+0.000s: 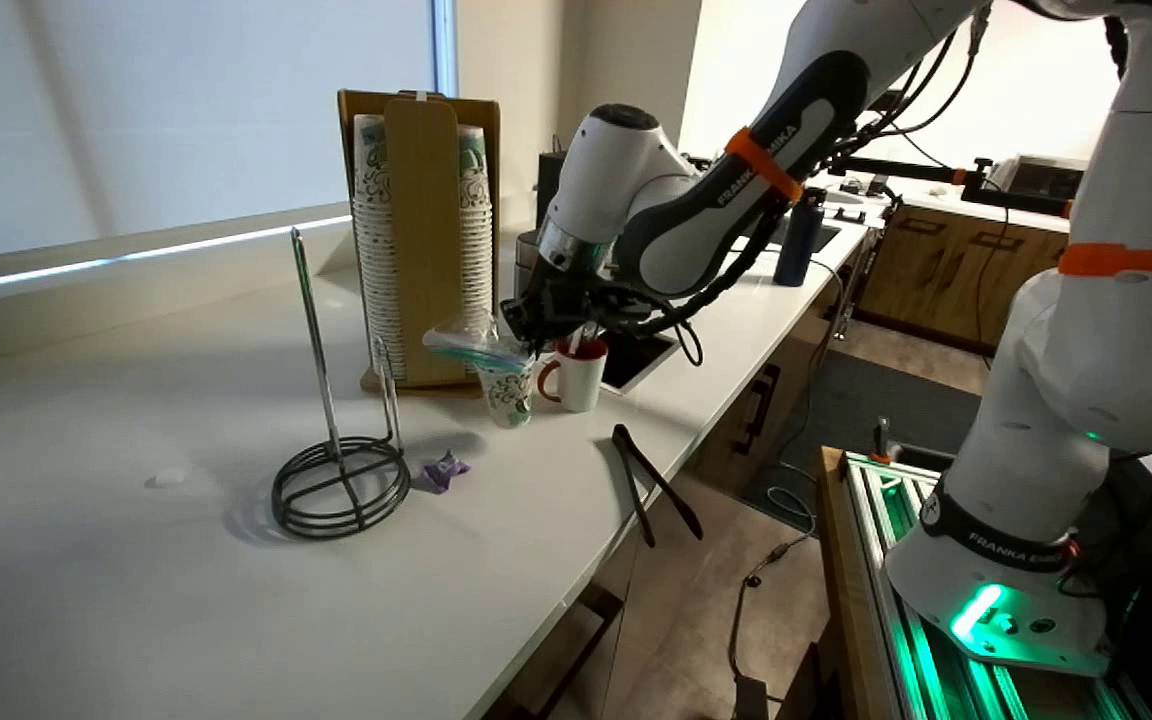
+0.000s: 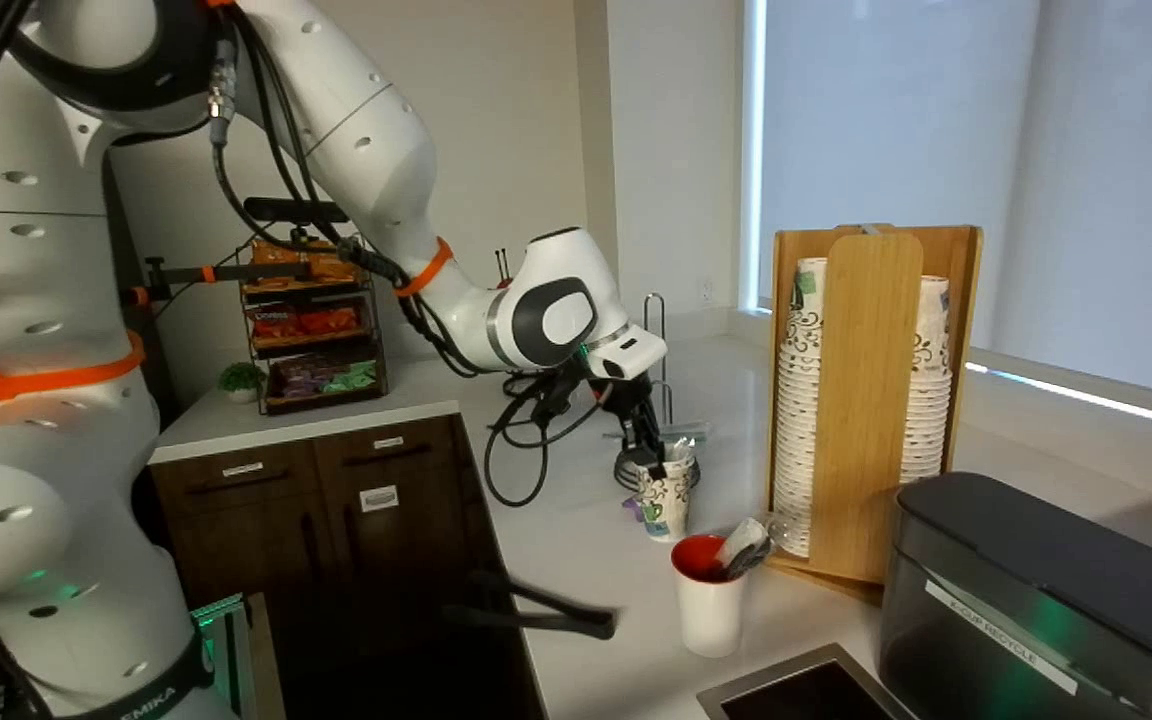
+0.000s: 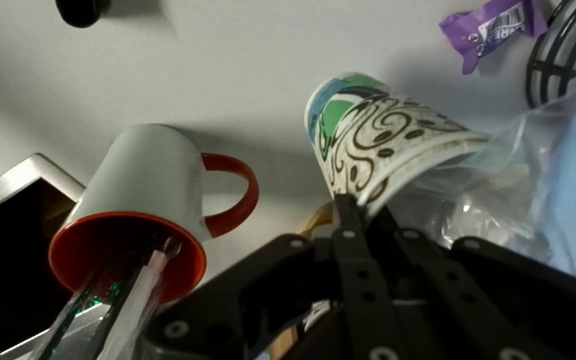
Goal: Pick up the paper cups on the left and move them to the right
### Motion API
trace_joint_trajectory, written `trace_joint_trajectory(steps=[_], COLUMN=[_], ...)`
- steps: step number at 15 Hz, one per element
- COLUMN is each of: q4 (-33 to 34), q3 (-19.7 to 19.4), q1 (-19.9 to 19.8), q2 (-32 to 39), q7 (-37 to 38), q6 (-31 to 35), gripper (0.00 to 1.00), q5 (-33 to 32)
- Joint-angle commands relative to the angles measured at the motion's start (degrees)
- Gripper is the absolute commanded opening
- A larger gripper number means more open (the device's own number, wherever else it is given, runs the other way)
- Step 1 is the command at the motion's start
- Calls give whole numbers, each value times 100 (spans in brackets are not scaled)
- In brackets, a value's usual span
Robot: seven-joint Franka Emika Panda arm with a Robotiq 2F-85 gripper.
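The paper cups (image 1: 509, 397) show as one patterned white cup with brown swirls and a green-blue print; whether several are nested is unclear. They also show in an exterior view (image 2: 666, 508) and, tilted, in the wrist view (image 3: 373, 132). A clear plastic bag (image 3: 508, 205) sticks out of the mouth; it also shows in an exterior view (image 1: 481, 345). My gripper (image 3: 366, 207) is shut on the rim, one finger outside and the other inside the mouth. It also shows in both exterior views (image 1: 534, 345) (image 2: 658, 470). The cup base is at or just above the counter; I cannot tell which.
A white mug (image 1: 578, 378) with red inside and wrapped items stands close beside the cup. A wooden cup rack (image 1: 423, 240) rises behind. A black wire stand (image 1: 341, 492), purple candy (image 1: 444, 470) and black tongs (image 1: 648, 480) lie around. A grey bin (image 2: 1016, 590) stands farther along.
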Motion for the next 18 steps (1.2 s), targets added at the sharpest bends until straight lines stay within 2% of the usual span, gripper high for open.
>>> trace_joint_trajectory(steps=[1, 2, 3, 4, 5, 8, 11, 14, 17, 18], q4=[411, 485, 559, 620, 655, 648, 425, 306, 162, 473], q3=[25, -380, -439, -529, -620, -816, -920, -872, -743, -807], q1=[-21, 383, 437, 523, 605, 801, 888, 841, 743, 768], q2=[572, 652, 719, 765, 779, 571, -31, -584, -1038, -623], q7=[-48, -211, -249, -331, -369, -572, -854, -1092, -1299, -1147], q6=[68, 59, 16, -24, -20, -168, -331, -502, -405, -346], gripper=[2, 2, 2, 35, 35, 56, 80, 99, 100, 100], q5=[160, 386, 477, 576, 637, 709, 649, 629, 384, 483])
